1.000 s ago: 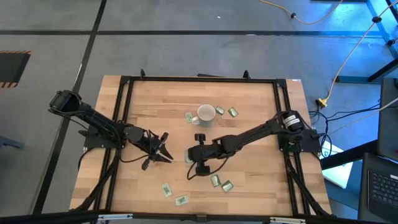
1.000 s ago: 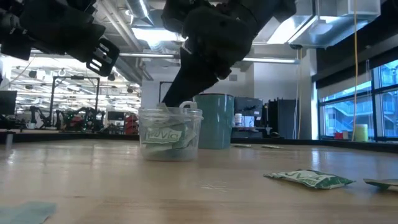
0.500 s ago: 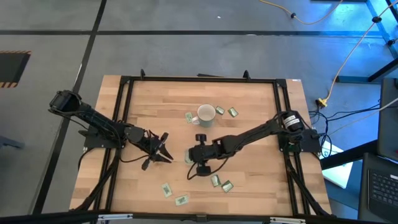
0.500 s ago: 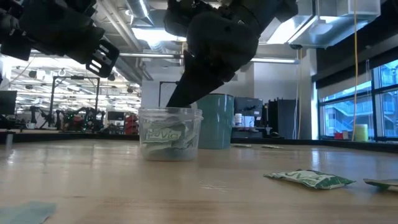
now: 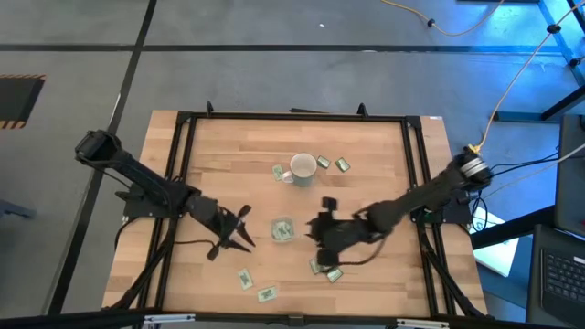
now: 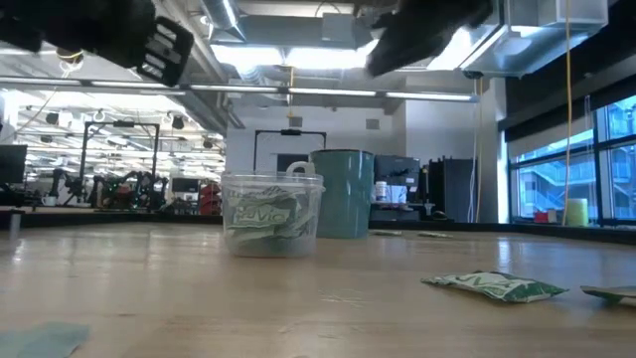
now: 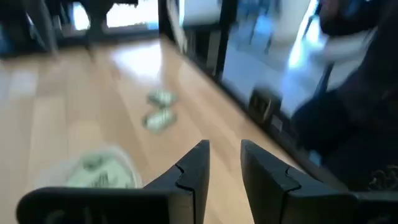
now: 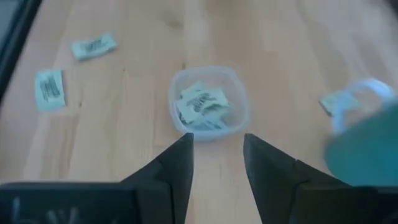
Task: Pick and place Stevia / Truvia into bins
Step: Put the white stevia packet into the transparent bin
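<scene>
Beside clear cup, teal mug, loose sachets; both claws seemingly released.

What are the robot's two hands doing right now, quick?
Left gripper: open a little, holding nothing, beside the clear cup.
Right gripper: open, empty, pulled back from the cup of sachets.
</scene>
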